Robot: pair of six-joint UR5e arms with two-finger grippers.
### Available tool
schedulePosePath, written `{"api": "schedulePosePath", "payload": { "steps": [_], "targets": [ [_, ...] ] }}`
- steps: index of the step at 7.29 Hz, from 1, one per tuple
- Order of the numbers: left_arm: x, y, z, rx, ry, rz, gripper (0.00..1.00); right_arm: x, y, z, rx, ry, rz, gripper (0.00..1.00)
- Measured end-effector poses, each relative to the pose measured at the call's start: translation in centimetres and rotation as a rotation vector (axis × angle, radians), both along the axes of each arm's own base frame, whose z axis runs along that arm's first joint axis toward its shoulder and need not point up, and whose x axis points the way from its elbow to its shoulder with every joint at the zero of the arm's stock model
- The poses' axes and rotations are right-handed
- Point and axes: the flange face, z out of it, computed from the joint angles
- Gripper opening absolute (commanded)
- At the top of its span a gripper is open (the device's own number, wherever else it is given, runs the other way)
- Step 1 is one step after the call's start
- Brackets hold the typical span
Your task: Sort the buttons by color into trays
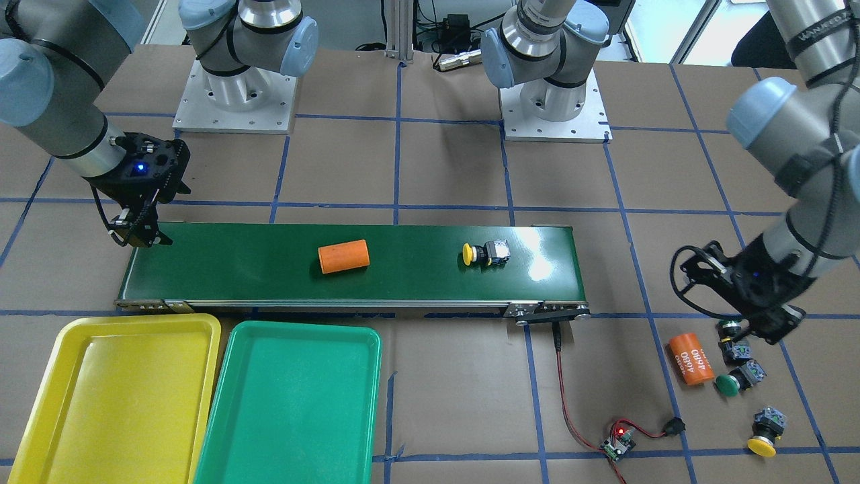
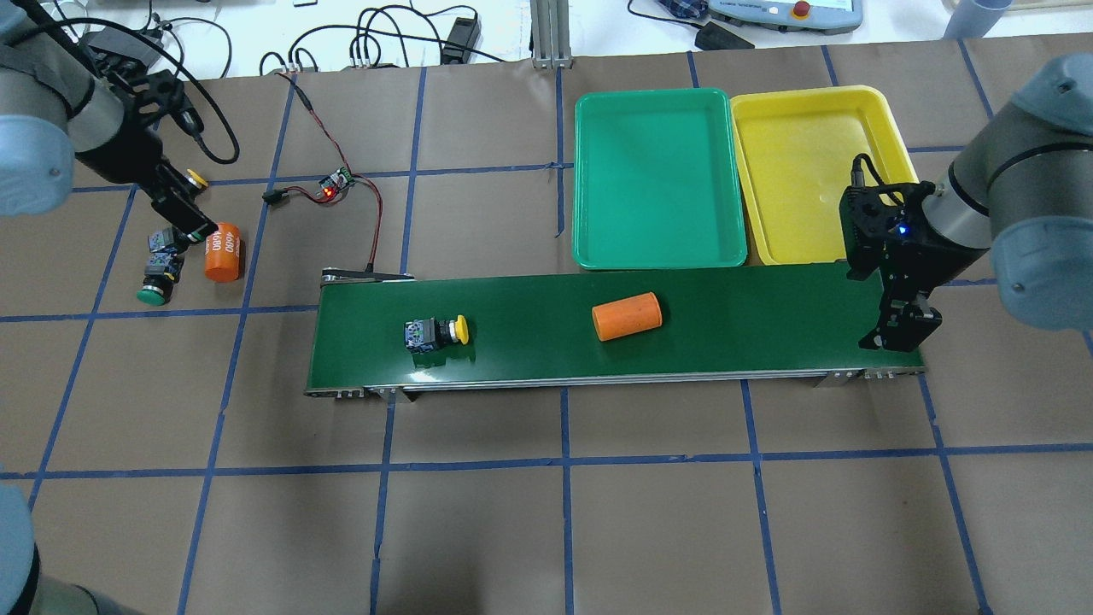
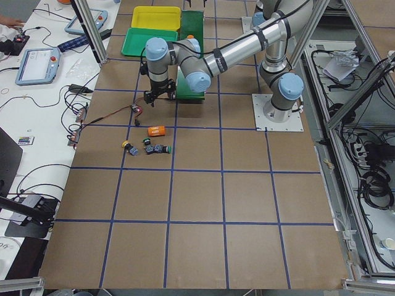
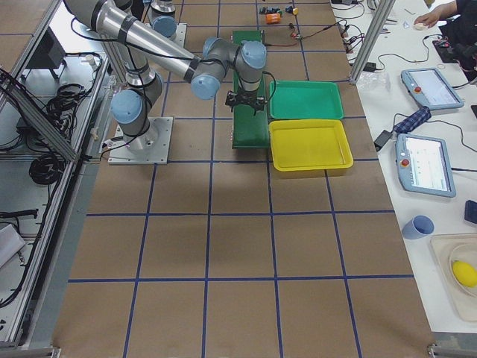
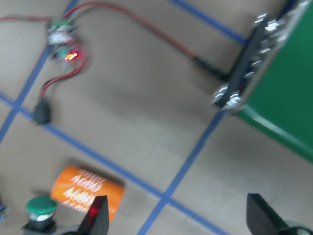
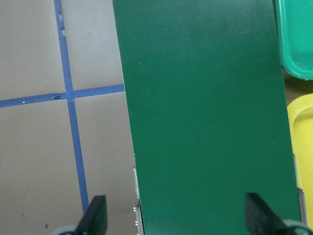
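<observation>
Left end effector [image 2: 189, 224] fingers apart, green button [image 2: 152, 295] on table at its 7 o'clock | right end effector [image 2: 901, 331] apart over conveyor [image 2: 768, 325] | yellow button [image 2: 435, 333] on conveyor's 9 o'clock end

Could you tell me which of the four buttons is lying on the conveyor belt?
The yellow button alone lies on the conveyor belt; the other yellow button and the green buttons sit on the table past its end.

Silver-grey arms [image 1: 806, 235], pale-blue joint caps [image 1: 299, 46], square screwed base plates [image 1: 269, 114]. Black right gripper [image 1: 141, 236], blue light [image 1: 139, 168]; black left gripper [image 1: 759, 329], looped black cables [image 1: 675, 275].
</observation>
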Motion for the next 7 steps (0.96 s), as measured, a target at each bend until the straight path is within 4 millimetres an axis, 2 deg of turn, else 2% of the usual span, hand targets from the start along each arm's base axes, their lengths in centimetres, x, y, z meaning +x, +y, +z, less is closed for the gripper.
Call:
{"api": "schedulePosePath", "payload": {
  "steps": [1,2,3,5,7],
  "targets": [
    [3.8,-2.1,-1.3,0.020,-0.022,0.041,1.00,0.0,-0.1,-0.4,0.007,-0.004,0.016,1.00],
    [7.4,-2.9,-3.4,0.047,-0.037,0.095,1.00,0.2,-0.1,-0.8,0.014,-0.005,0.050,1.00],
    [9.9,-3.4,-5.2,0.056,-0.043,0.170,1.00,0.7,0.0,-1.1,0.022,0.015,0.109,1.00],
    [12.2,-4.8,-6.9,0.032,-0.048,0.324,1.00,1.9,0.1,-1.0,0.032,0.086,0.212,0.99],
    [13.4,-8.1,-9.1,0.001,0.010,0.476,1.00,3.0,-0.3,-0.9,0.008,0.103,0.247,1.00]
  ]
}}
